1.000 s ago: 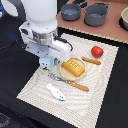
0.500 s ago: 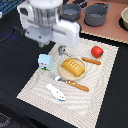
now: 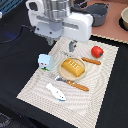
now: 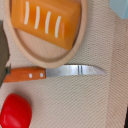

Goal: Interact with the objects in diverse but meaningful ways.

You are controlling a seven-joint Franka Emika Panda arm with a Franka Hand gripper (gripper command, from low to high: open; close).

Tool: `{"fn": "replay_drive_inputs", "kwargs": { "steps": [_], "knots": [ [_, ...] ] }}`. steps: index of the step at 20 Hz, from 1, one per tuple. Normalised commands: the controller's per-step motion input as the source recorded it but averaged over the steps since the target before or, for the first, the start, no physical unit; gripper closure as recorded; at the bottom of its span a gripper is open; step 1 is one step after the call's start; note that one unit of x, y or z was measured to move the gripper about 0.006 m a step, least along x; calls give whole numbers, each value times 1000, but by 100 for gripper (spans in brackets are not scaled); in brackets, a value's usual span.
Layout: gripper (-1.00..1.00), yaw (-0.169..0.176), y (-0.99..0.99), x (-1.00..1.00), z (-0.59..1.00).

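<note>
So the hand (image 3: 72, 46) hangs over the mat's (image 3: 35, 85) far side. Just below it in the exterior view sits the bread loaf (image 3: 73, 67) on its plate (image 3: 64, 76), a fork (image 3: 76, 85) lying along the plate's near rim. The tomato (image 3: 97, 51) is off to the hand's exterior-view right, next to a knife (image 3: 91, 61). The carton (image 3: 45, 61) is to its left, and a white object (image 3: 56, 92) lies nearest the camera.

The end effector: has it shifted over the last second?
Yes. Against the bread loaf on its plate, the arm has travelled toward the far side of the mat, from over the carton up toward the grey pots.
</note>
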Motion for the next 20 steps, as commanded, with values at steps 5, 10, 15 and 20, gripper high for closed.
{"fn": "replay_drive_inputs", "kwargs": {
  "steps": [5, 10, 15, 20],
  "knots": [
    [-100, 202, 65, 357, 0],
    [-100, 174, 6, 433, 0],
    [-100, 157, 0, 489, 0],
    [-100, 146, 0, 523, 0]
  ]
}}
